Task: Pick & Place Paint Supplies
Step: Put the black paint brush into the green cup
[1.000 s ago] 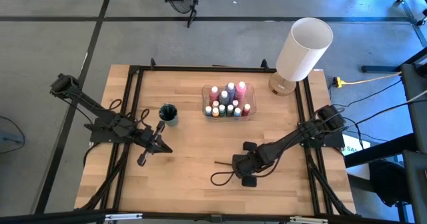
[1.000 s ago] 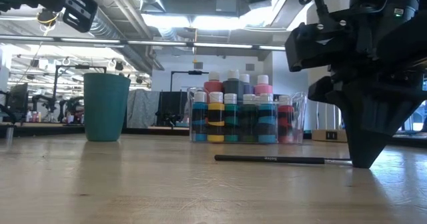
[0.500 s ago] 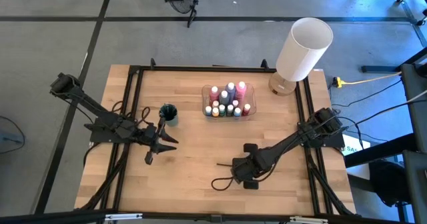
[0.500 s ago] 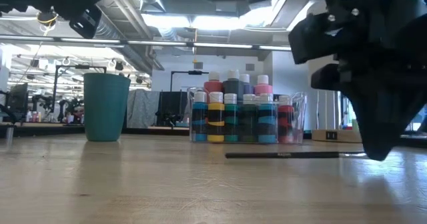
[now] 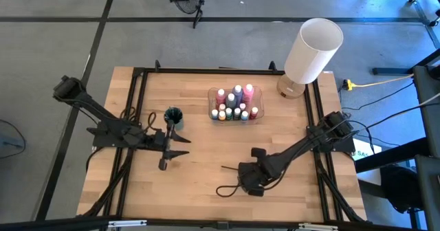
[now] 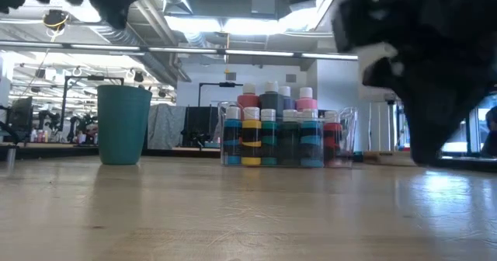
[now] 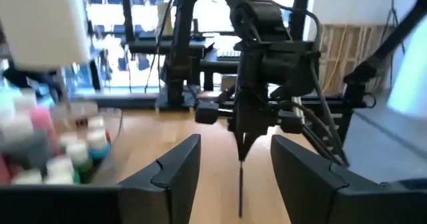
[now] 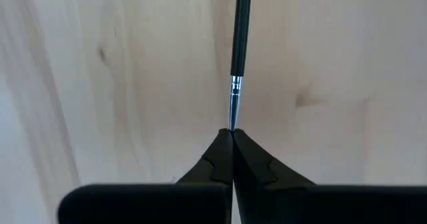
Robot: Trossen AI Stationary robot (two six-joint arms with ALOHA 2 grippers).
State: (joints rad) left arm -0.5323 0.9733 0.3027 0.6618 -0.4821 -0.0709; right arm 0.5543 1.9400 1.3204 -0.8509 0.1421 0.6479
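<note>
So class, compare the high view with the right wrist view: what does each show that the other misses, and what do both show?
Only the high view: the teal cup, the clear bin of paint bottles, the white lamp, and the left end effector open over the table beside the cup.

Only the right wrist view: the right end effector shut on the paintbrush's metal-collared tip.

Both: the wooden table and that dark-handled paintbrush.

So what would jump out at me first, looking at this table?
Probably the big white lamp at the table's far right corner, then the clear tray of paint bottles mid-table beside a teal cup. Nearer the front, the right gripper pinches a thin paintbrush by its tip.
</note>
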